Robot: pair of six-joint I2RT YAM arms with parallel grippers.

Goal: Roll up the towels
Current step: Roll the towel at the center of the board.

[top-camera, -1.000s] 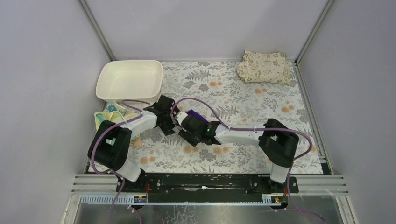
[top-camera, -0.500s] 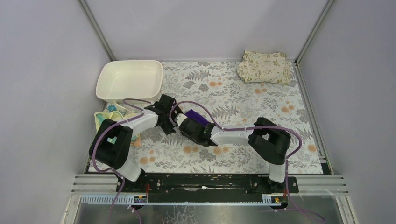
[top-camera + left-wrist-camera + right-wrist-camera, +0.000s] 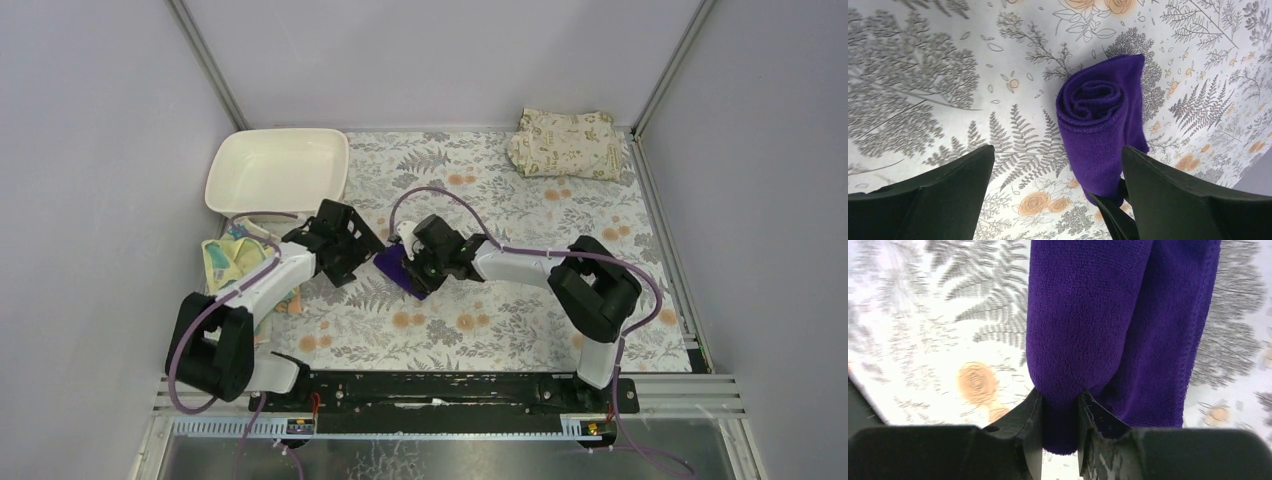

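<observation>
- One towel of the three looked rolled from where I stood. The purple towel (image 3: 403, 268) lay as a snug roll on the flower-printed table cover (image 3: 520, 320), about mid-table, between the two claws.
- The right gripper (image 3: 1060, 405) was pinched together on one end of that roll, with cloth bulging out past the fingers. A flatter layer of the same cloth lay along the roll's side, so the last wrap may not have been finished.
- The left gripper (image 3: 1057, 150) stood wide apart and held nothing. It faced the spiral end of the roll without touching it.
- By my reckoning the purple one was nearly done and needed only a final tuck or a release.
- Further left, by the table's edge and beside the left arm, the yellow-and-teal heap (image 3: 235, 260) sat crumpled and unrolled. I could not tell the two cloths apart in it. That was the work left, and the larger share of the job.
- Behind the heap stood the white basin (image 3: 275, 175), the only container on the table. I could see nothing in it, and certainly no towel.
- Farthest off, in the back right corner, the beige leaf-printed cloth (image 3: 565, 143) lay folded, well apart from everything else. I took it to be no part of the job.
</observation>
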